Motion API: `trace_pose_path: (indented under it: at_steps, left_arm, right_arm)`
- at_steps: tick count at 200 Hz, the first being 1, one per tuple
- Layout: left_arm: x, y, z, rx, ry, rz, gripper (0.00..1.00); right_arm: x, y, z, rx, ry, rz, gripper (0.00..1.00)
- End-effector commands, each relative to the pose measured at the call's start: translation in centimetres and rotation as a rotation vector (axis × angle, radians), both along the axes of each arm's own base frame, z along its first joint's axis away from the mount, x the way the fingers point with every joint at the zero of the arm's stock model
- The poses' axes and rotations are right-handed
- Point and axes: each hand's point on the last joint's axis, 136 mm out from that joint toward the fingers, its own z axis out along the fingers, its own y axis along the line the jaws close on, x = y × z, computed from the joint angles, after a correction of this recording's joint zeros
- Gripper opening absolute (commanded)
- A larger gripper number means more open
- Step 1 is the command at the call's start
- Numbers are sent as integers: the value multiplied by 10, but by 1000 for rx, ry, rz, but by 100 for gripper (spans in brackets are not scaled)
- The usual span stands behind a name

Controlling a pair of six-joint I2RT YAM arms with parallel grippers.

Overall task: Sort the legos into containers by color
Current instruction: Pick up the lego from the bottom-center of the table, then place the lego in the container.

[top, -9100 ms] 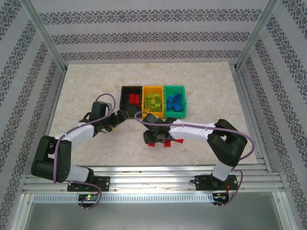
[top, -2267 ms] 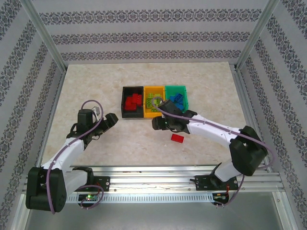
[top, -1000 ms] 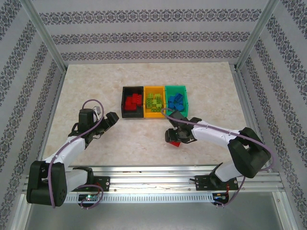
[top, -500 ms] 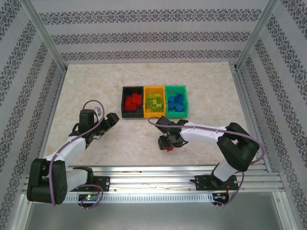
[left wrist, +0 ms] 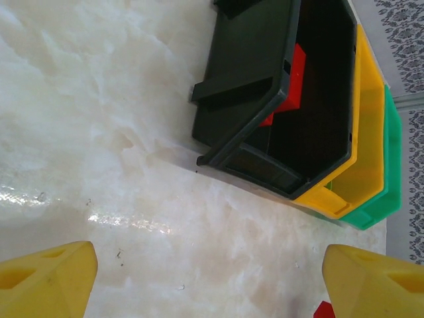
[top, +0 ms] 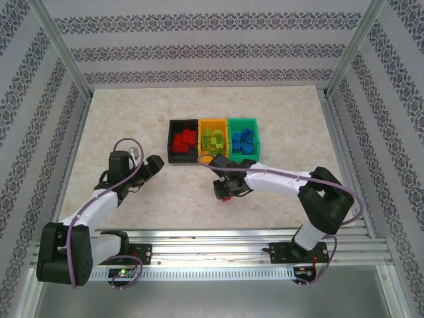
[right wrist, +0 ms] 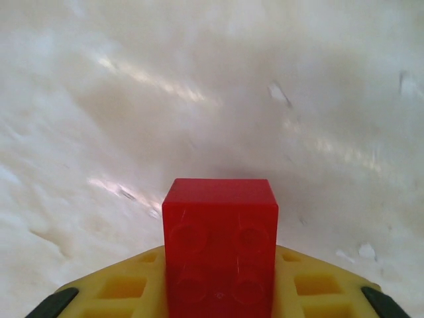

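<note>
My right gripper (top: 224,191) is shut on a red lego brick (right wrist: 220,245), held just above the table a little in front of the orange bin (top: 212,140). Its yellow fingers (right wrist: 119,288) press on both sides of the brick. The black bin (top: 183,140) holds red bricks (left wrist: 291,79), the orange bin holds lime green ones, and the green bin (top: 242,139) holds blue ones. My left gripper (top: 154,164) hovers open and empty to the left of the black bin (left wrist: 245,59), its fingertips (left wrist: 46,278) wide apart.
The three bins stand side by side in a row at mid-table, touching each other. Metal frame posts and patterned walls close in the marble tabletop (top: 132,112) on the left, right and back.
The right gripper closed on the red brick that lay on the table, lifted it and moved it left. The left arm has moved left and slightly up.
</note>
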Motion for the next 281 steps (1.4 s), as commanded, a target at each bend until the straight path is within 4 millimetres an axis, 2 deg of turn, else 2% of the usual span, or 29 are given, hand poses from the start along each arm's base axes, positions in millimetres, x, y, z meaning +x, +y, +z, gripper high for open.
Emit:
trace_pose_path:
  at_steps: [1, 33, 55, 74, 98, 124, 157, 194, 212, 246, 281]
  left_arm:
    - [-1, 4, 3, -10, -15, 14, 88]
    - [-3, 3, 5, -18, -16, 17, 88]
    - [-7, 5, 11, -9, -26, 20, 88]
    - [-11, 7, 15, 3, -33, 25, 88]
    - [-17, 9, 20, 18, -42, 34, 88]
    - [-22, 11, 20, 23, -41, 42, 88]
    - [-24, 12, 22, 19, -42, 51, 88]
    - [-22, 11, 25, 17, -48, 51, 88]
    - [-22, 12, 25, 21, -47, 49, 88]
    - [-22, 11, 25, 18, -45, 48, 88]
    - [-21, 12, 24, 20, -46, 52, 88]
  right_arm:
    - [22, 24, 23, 25, -83, 80, 30]
    - [62, 66, 54, 107, -160, 132, 31]
    - [92, 88, 62, 159, -178, 139, 31]
    - [120, 96, 63, 162, -201, 133, 31]
    - [153, 96, 58, 143, -223, 115, 32]
    - [176, 100, 62, 165, -240, 111, 32]
    - [189, 106, 72, 196, -258, 117, 34]
    - [193, 111, 71, 209, -256, 120, 36]
    - [193, 114, 68, 222, -247, 119, 39]
    - [193, 107, 59, 205, -227, 100, 49]
    - [183, 98, 72, 219, -248, 96, 51]
